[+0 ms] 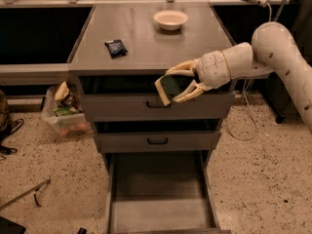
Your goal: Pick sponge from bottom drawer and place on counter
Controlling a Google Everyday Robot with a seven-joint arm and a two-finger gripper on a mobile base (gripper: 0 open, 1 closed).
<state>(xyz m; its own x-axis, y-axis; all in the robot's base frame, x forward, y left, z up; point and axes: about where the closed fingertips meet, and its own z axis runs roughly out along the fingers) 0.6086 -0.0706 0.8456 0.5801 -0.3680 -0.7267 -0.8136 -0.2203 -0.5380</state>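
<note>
The gripper (172, 87) hangs in front of the top drawer (122, 106), just below the counter's front edge. Its two fingers are clamped on the sponge (167, 88), which stands on edge and tilted, with its green face showing and its yellowish layer away from the wrist. The counter (146, 48) lies above and behind the gripper. On it, a bowl (170, 19) sits well behind and a dark packet (116, 48) sits behind, toward the picture's left. The bottom drawer (158, 189) stands pulled out well below the gripper.
</note>
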